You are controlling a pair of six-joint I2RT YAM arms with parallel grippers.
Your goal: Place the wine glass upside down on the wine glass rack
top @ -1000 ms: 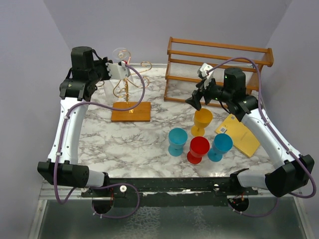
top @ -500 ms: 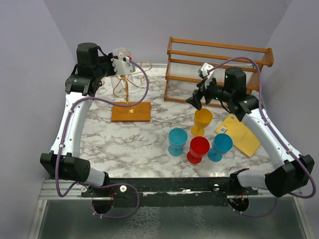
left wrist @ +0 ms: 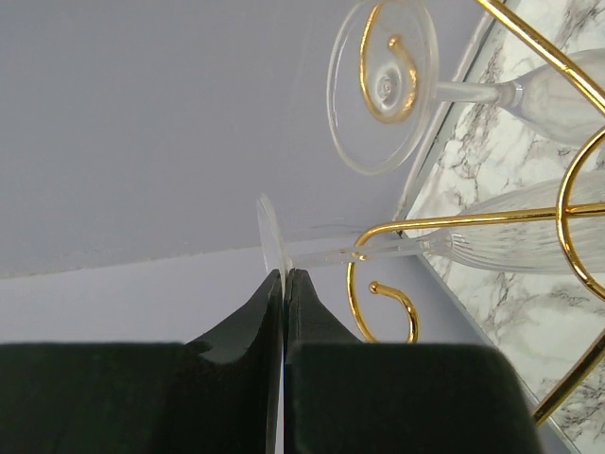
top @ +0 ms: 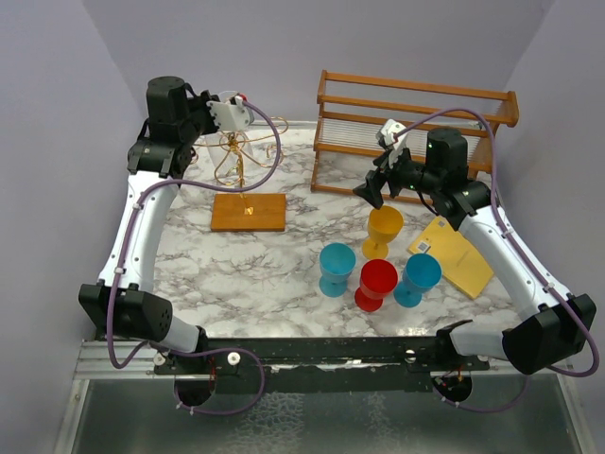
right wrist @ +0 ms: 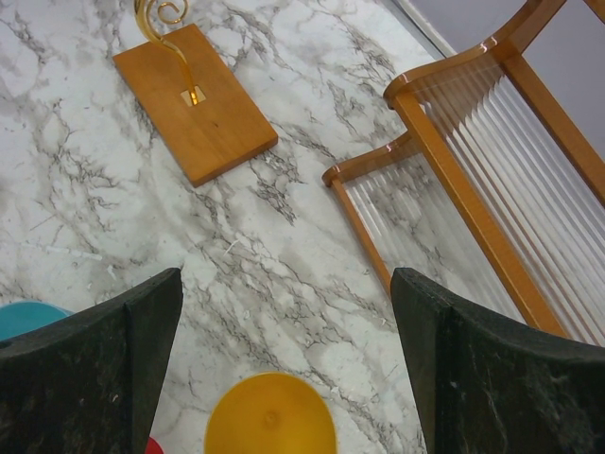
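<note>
While the left claw point(left wrist: 283, 276) is pinching the rim of the glass's foot between closed fingers, the glass point(left wrist: 510, 235) is lying high at the top of the rack point(top: 236, 161). Its thin stem is crossing one gold curl, and its ribbed bowl is pointing away over the worktop point(top: 265, 274). Whether the stem is sitting fully inside the curl, I cannot tell. A second glass point(left wrist: 383, 85) is sitting just beside it on another curl, so room there is tight.

The rack's base point(top: 248, 212) is standing toward the far left of the worktop, and the left arm is reaching close to the left wall. Bare marble is lying open in front of the base.

The right claw point(top: 371, 194) is spreading wide and holding nothing, hovering above the yellow cup point(top: 385, 227) and just before the wooden shelf point(top: 416, 104). Two blue cups point(top: 337, 265) and a red cup point(top: 377, 282) are crowding near the yellow one, and a yellow card point(top: 454, 255) is lying near the right edge.
</note>
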